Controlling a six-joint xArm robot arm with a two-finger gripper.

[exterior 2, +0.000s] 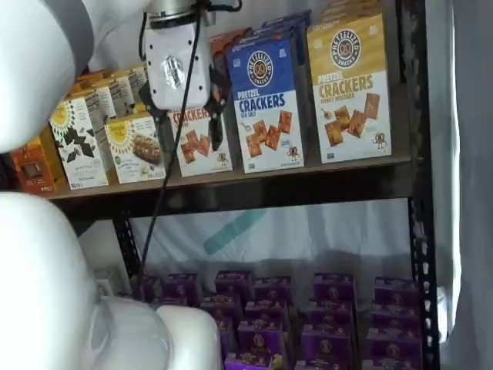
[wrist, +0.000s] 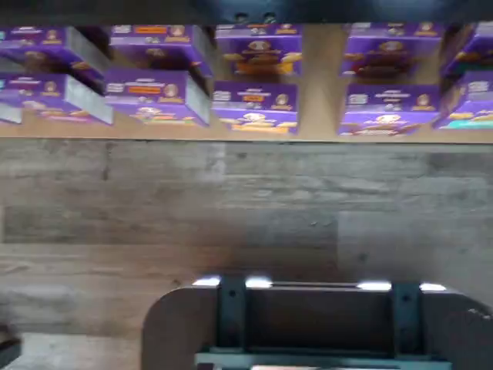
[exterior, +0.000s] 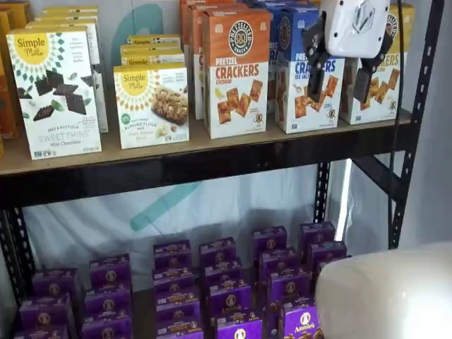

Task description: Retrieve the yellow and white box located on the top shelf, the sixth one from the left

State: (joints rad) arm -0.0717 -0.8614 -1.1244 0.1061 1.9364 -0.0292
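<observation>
Gripper open and empty in front of the top shelf, the target box to its right.

Left to right along the top shelf (exterior 2: 231, 193) stand Simple Mills boxes (exterior: 55, 88), an orange cracker box (exterior: 236, 70), a blue cracker box (exterior 2: 266, 100) and, last before the right-hand post, the yellow and white box (exterior 2: 350, 89), upright with its long axis vertical and its front facing out. The gripper (exterior: 341, 74) hangs in front of the row, black fingers plainly apart and holding nothing. In a shelf view it overlaps the blue and yellow boxes; in the other it sits over the orange one, so its distance from the shelf cannot be told. The likely move is rightward and in. The wrist view shows only purple boxes (wrist: 254, 108) on the lower shelf, and no target.
</observation>
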